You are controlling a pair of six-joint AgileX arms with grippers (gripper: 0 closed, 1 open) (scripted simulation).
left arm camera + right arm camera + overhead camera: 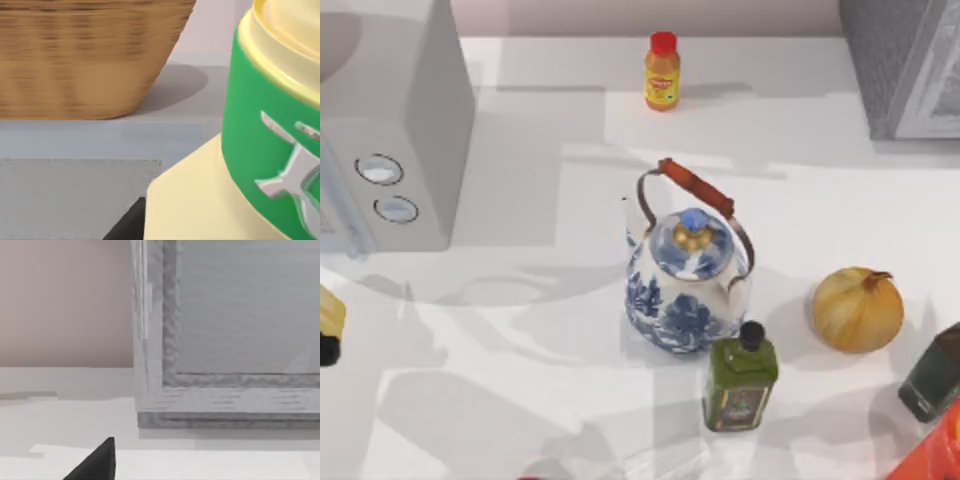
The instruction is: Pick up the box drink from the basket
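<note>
**Clerk:** What was recorded, largest item first?

**Inspector:** The white surface (520,400) carried a microwave (410,110) at its left and a grey cabinet (900,60) at its far right corner. In the left wrist view a wicker basket (85,55) stood on a grey ledge. A blue-and-white kettle (685,280) with a brown-wrapped handle stood upright at the centre. An onion (857,308) lay to its right, apart from it.

**Clerk:** And the bottles?

**Inspector:** A green bottle (740,385) with a black cap stood just beside the kettle, on the near side. An orange-yellow bottle (662,75) with a red cap stood well apart at the far edge. A dark bottle (932,375) sat at the right edge.

**Clerk:** The box drink?

**Inspector:** The box drink (200,200) was outside the basket, very close to the left wrist camera, with the basket behind it and clear of it. A green-banded round part rose from its pale-yellow top.

**Clerk:** The end effectors?

**Inspector:** The left end effector (127,225) was right by the carton; whether it gripped, I could not tell. The right end effector (97,462) was near the cabinet, over the surface; its state could not be told either.
</note>
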